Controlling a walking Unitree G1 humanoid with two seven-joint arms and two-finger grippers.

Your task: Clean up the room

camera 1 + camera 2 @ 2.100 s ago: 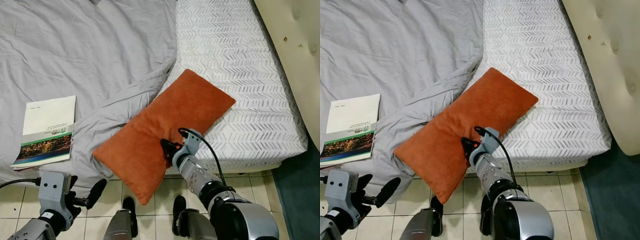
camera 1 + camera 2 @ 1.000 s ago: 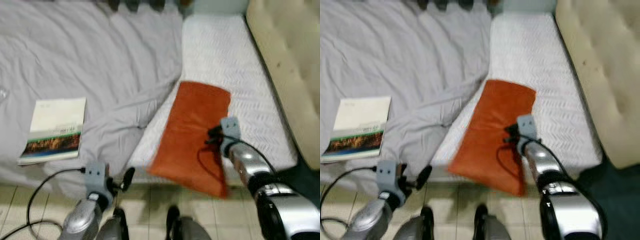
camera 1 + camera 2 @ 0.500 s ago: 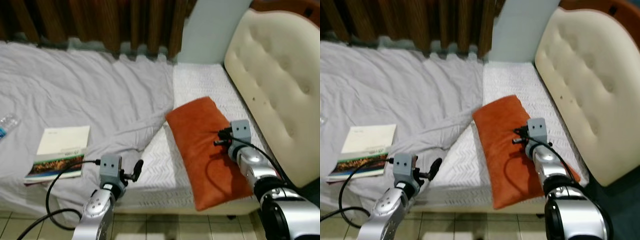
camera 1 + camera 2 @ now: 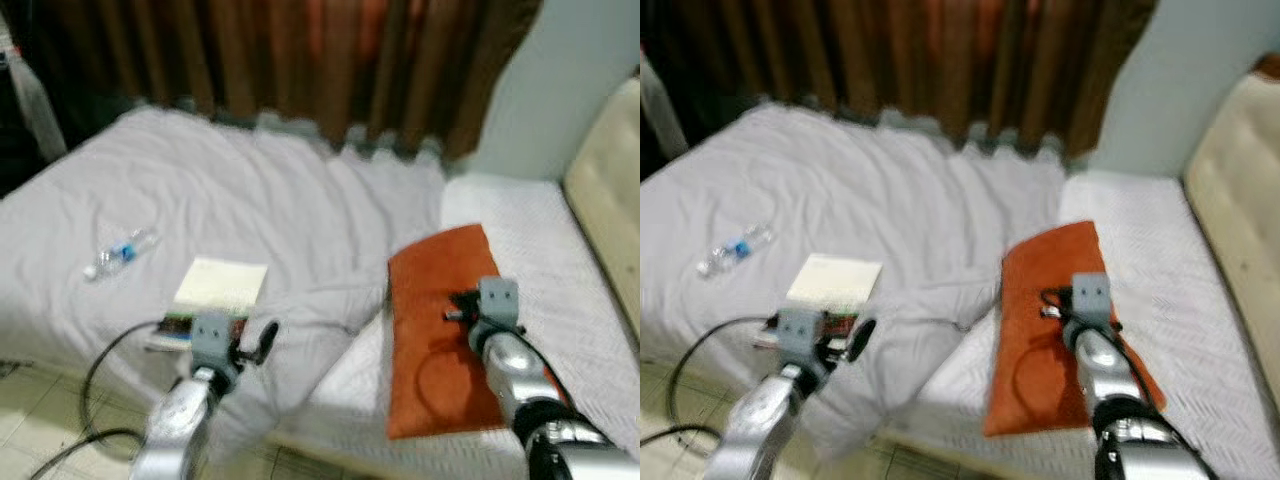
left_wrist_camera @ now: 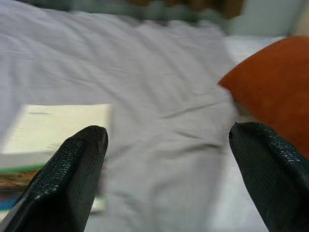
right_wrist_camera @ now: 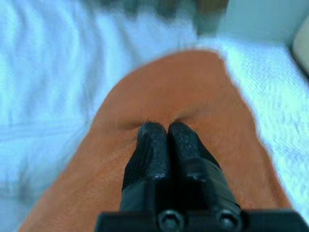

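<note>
**Orange pillow pinched above the bed's right side**

Orange fabric bunches between the right gripper's point(image 6: 167, 131) two black fingers, which are pressed tight together on a fold of the pillow point(image 4: 440, 330). The pillow is held up over the white patterned mattress cover point(image 4: 590, 300), crosswise to the bed, its near end reaching toward the mattress edge. Just to its left, the grey duvet point(image 4: 290, 200) covers the rest of the bed in loose wrinkles.

The left gripper point(image 4: 258, 338) hovers low over the near edge of the duvet, fingers spread wide apart and holding nothing. Just beyond it a book point(image 4: 218, 290) rests flat on the duvet. Farther left, well apart from the book, a plastic water bottle point(image 4: 120, 252) lies on its side. A cream padded headboard point(image 4: 610, 190) stands at the right, and brown curtains point(image 4: 300, 60) hang behind the bed. The head views are blurred.
</note>
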